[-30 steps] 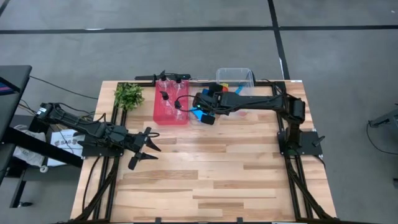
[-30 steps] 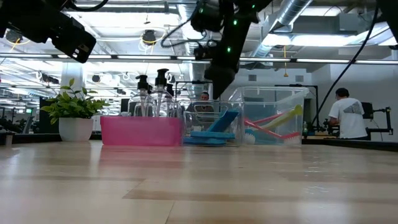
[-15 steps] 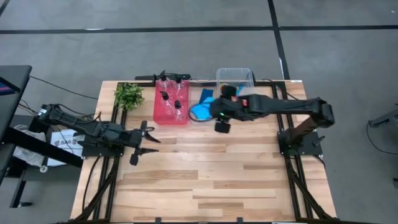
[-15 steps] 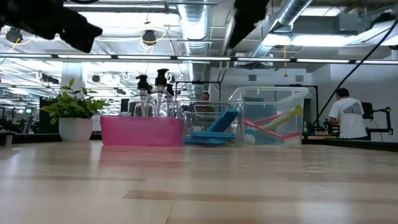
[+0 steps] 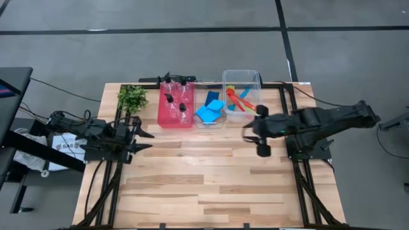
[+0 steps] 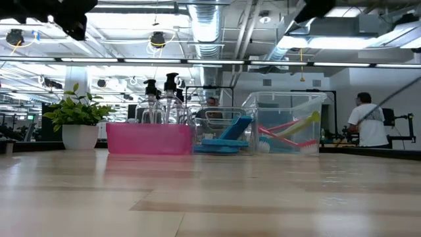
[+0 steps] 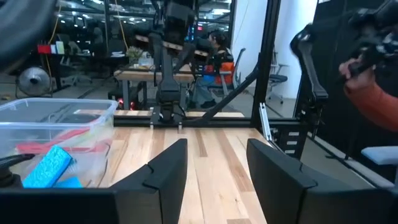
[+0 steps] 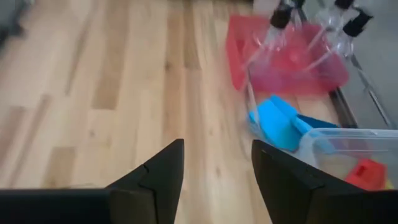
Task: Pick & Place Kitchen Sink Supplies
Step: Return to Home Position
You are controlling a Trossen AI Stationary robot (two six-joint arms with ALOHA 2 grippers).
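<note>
**High view:** the left gripper [image 5: 142, 140], fingers apart and empty, hovers over the left part of the pale wooden plank table [image 5: 211, 185], near the leafy green potted plant [image 5: 132, 98]. The right gripper [image 5: 252, 139], also parted and empty, hangs near the large clear plastic bin [image 5: 241, 71], which holds the slim long-handled red, blue and yellow-green brushes [image 5: 239, 96]. The flat light- and dark-blue rectangular sponges [image 5: 209, 112] lie in the small clear plastic bin [image 5: 208, 125] beside it. The small clear pump bottles with black tops [image 5: 181, 107] stand in the pink plastic bin [image 5: 176, 125].

**Low view:** the three bins form a row at the far edge, with no supply on the open boards. Both arms show only at the upper margin, and a person [image 6: 365, 122] stands in the room behind.

**Left wrist view:** the fingers are spread and look across bare boards, with an orange sleeve [image 7: 373, 99] at the frame's edge.

**Right wrist view:** the spread fingers face the bins, apart from them.

Sorting looks complete, so only parking the arms should remain. The likely fault is a low or wide swing. The right gripper could clip a clear bin's rim and spill the sponges, or the left could brush the plant.
</note>
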